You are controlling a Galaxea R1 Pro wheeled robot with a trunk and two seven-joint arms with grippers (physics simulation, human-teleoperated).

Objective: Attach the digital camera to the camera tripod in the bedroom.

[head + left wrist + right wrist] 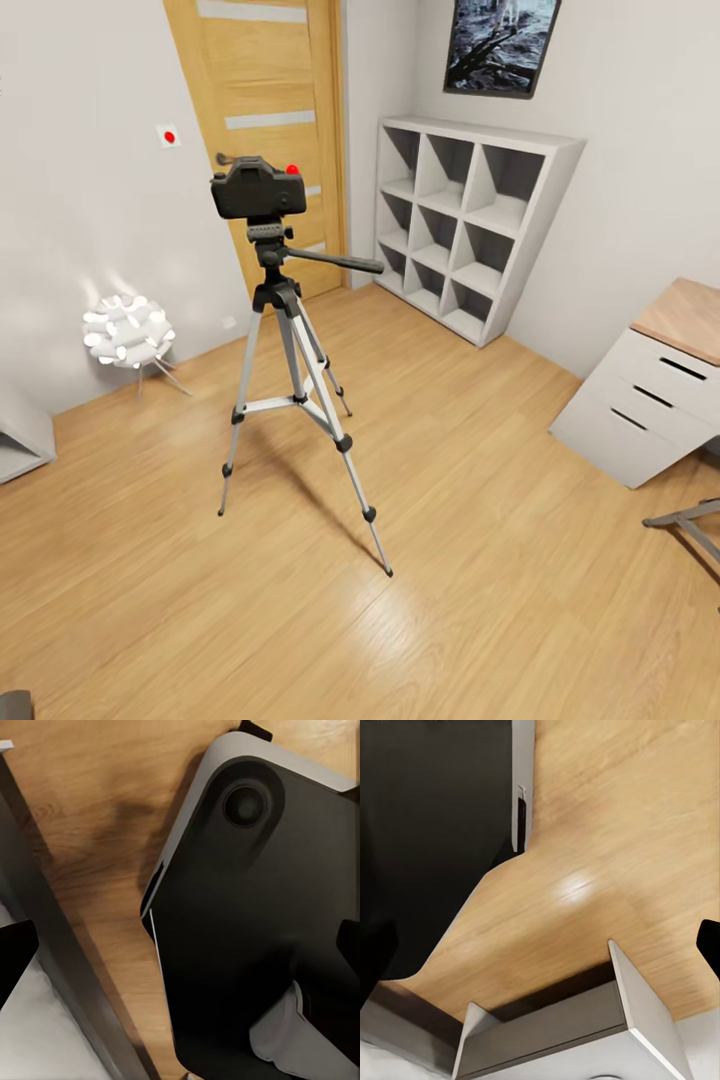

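- At left-centre, the digital camera (258, 188) already sits atop the camera tripod (294, 372) on the wood floor (480, 540).
- You seem finished; just confirm the seating.
- Your fingers' openness: cannot tell.

Light wood floor (480, 560) spanning bedroom. Camera tripod (295, 390) standing on it mid-room, three black feet planted, legs spread. White cube shelf (470, 225) resting on floor against far wall. White spiky floor lamp (127, 332) near left wall. White drawer unit (640, 405) at right. Grey metal leg (690, 522) at right edge.
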